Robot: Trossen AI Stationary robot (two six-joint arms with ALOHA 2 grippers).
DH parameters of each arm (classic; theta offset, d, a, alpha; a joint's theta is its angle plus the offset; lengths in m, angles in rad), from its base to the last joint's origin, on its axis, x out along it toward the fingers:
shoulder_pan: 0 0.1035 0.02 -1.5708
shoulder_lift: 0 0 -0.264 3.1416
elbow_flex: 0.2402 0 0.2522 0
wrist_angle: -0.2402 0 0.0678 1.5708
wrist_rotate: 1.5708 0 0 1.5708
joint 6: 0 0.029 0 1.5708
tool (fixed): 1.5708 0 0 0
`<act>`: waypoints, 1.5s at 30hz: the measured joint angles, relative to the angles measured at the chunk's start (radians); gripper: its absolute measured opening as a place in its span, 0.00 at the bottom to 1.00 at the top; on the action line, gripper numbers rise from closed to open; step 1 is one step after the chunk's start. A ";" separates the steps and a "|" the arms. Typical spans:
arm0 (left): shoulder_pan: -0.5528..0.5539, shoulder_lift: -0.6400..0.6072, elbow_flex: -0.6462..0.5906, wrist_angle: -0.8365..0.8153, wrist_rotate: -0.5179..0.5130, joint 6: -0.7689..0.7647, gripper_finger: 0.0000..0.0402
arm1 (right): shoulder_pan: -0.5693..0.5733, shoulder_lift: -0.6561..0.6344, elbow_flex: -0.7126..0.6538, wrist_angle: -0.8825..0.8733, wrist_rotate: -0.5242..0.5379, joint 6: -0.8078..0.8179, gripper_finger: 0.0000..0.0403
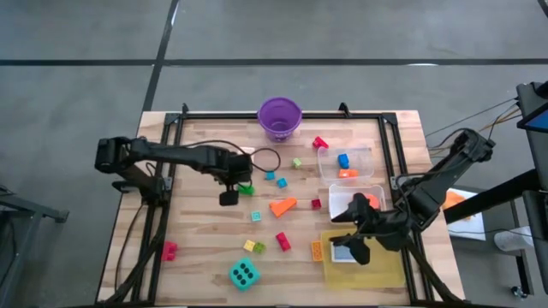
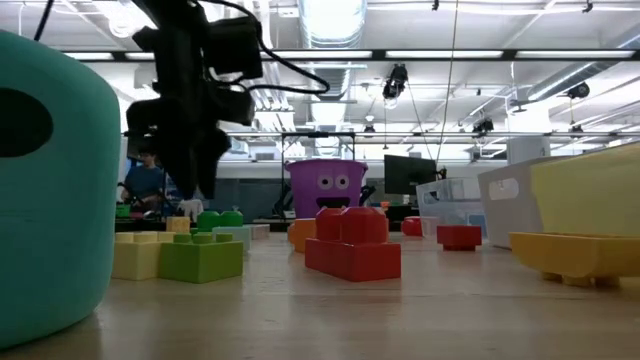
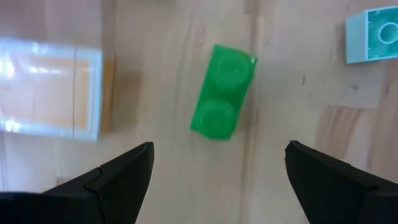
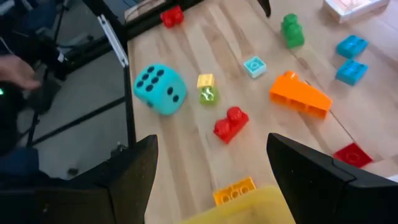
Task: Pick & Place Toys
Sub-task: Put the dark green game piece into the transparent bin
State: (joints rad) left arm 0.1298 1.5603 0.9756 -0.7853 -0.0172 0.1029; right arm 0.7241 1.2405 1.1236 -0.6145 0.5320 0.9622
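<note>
Just below the purple bucket [image 1: 280, 116], your left gripper [image 3: 217, 165] hangs open over a green block [image 3: 222, 91], grabbing nothing. Right gripper [image 4: 211, 162] is open too, over the yellow tray [image 1: 385, 269]. Most toys are still loose, so you've got plenty left.

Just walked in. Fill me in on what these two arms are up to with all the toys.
The robot is sorting toys scattered on the wooden table. The left gripper hovers open right above a green two-stud block, lined up to grab it but not yet touching it. The right gripper waits open and empty over the yellow tray. The teal die, orange wedge and red block lie loose.
</note>
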 joint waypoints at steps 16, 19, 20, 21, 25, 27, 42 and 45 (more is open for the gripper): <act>-0.002 0.124 0.000 0.087 0.073 0.215 0.87 | -0.003 0.024 -0.002 0.012 0.086 0.105 0.72; -0.002 0.133 0.000 0.089 0.073 0.215 0.80 | -0.004 0.024 -0.002 0.019 0.099 0.107 0.72; -0.002 0.133 0.000 0.090 0.073 0.215 0.76 | -0.004 0.024 -0.002 0.021 0.100 0.109 0.72; -0.002 0.133 0.000 0.091 0.073 0.215 0.72 | -0.004 0.024 -0.002 0.021 0.103 0.111 0.72; -0.002 0.133 0.000 0.106 0.031 0.198 0.50 | -0.005 0.024 -0.002 0.023 0.127 0.119 0.72; -0.001 0.137 0.000 0.116 -0.003 0.189 0.39 | -0.006 0.024 -0.002 0.027 0.131 0.120 0.72; 0.000 0.139 0.008 0.103 0.070 0.075 0.24 | -0.005 0.023 -0.002 0.040 0.153 0.127 0.72; 0.000 0.113 0.022 0.083 0.103 0.016 0.24 | -0.005 0.023 -0.002 0.049 0.160 0.130 0.72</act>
State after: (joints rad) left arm 0.1299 1.6733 0.9979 -0.7022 0.0857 0.1187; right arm 0.7189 1.2636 1.1221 -0.5657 0.6916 1.0923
